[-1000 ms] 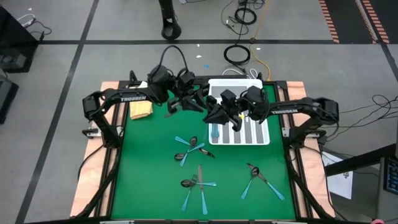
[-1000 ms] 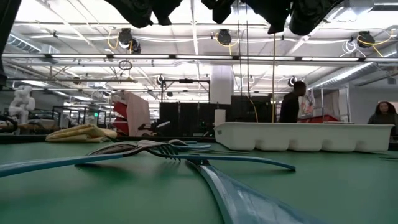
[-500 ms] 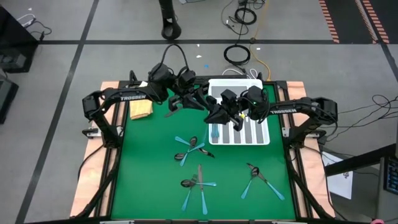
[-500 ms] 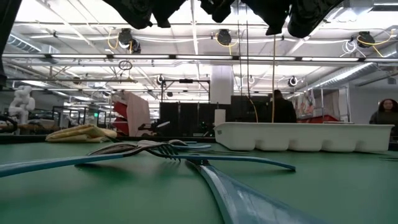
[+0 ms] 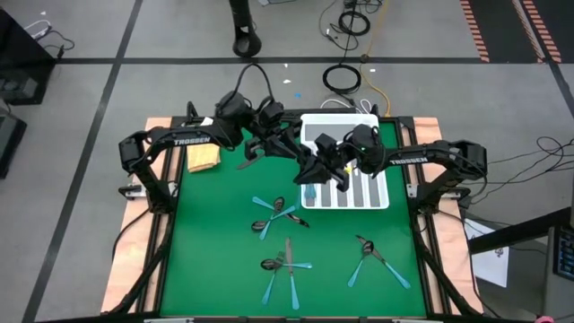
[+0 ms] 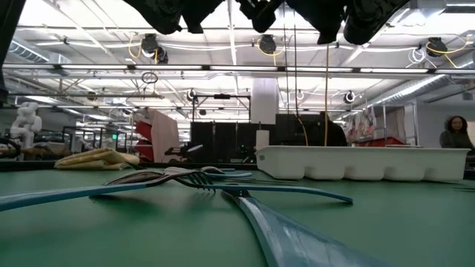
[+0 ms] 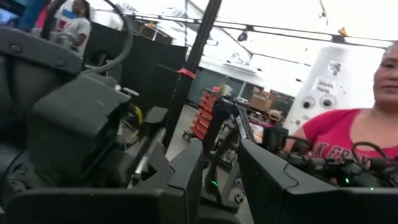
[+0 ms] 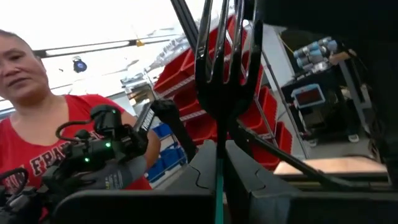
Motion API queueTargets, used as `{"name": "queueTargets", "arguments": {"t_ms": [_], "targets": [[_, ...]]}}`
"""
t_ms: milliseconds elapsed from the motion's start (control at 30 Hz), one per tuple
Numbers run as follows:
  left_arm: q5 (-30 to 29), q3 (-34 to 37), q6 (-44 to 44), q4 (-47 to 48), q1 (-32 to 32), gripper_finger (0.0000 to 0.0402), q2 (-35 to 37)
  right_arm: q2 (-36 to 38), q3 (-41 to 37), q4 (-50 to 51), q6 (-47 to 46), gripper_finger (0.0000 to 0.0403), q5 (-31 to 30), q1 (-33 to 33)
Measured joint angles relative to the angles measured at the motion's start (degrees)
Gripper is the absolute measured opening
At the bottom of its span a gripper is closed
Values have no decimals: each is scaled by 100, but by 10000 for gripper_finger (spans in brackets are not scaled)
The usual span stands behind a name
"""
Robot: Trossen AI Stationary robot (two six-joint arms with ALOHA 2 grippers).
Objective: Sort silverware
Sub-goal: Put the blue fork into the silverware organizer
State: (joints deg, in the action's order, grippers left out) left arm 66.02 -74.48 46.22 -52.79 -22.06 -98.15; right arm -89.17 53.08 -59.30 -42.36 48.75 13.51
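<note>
Blue plastic and dark metal scattered across the green mat (image 5: 215, 251), so judging the sorting as barely beginning. Noting, at the left of the high view, a yellow cloth (image 5: 204, 159) at the mat's edge. Hovering at upper centre, just left of the white tray (image 5: 382, 193), with the left gripper (image 5: 287, 145), fingers parted and nothing showing between them. Lying loose below that: silverware (image 5: 273, 215) in three heaps, at centre, lower centre and lower right. Pinching a fork (image 8: 221, 93) in the right gripper (image 5: 309, 169), pressed together on the handle with the tines pointing outward, over the tray's left side. Showing a pale-blue handle (image 5: 309, 191) at the tray's leftmost slot; unable to tell whether resting there. Leaving, by this reckoning, nearly every piece to be lifted and slotted by kind.
</note>
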Motion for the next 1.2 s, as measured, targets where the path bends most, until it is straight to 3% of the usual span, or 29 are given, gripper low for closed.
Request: {"name": "queueTargets", "arguments": {"t_ms": [167, 533, 633, 800, 933, 1067, 1200], "targets": [[-112, 0, -233, 25, 129, 109, 2, -4, 0, 310, 119, 0, 68, 73], [-274, -4, -472, 59, 336, 107, 2, -4, 0, -1, 148, 0, 111, 88], [-352, -4, -473, 113, 341, 89, 2, -4, 0, -3, 145, 0, 111, 88], [-460, -4, -638, 153, 277, 18, -11, -2, 9, -10, 81, 0, 39, 54], [-479, -2, -676, 186, 221, 9, -22, -2, 13, -13, 65, 2, -7, 20], [-484, 2, -587, 176, 159, 5, -22, 4, 15, 147, -125, 19, 170, 35], [-416, -10, -134, -14, -6, 3, 35, 0, -4, 943, 9, 61, 329, 117]]}}
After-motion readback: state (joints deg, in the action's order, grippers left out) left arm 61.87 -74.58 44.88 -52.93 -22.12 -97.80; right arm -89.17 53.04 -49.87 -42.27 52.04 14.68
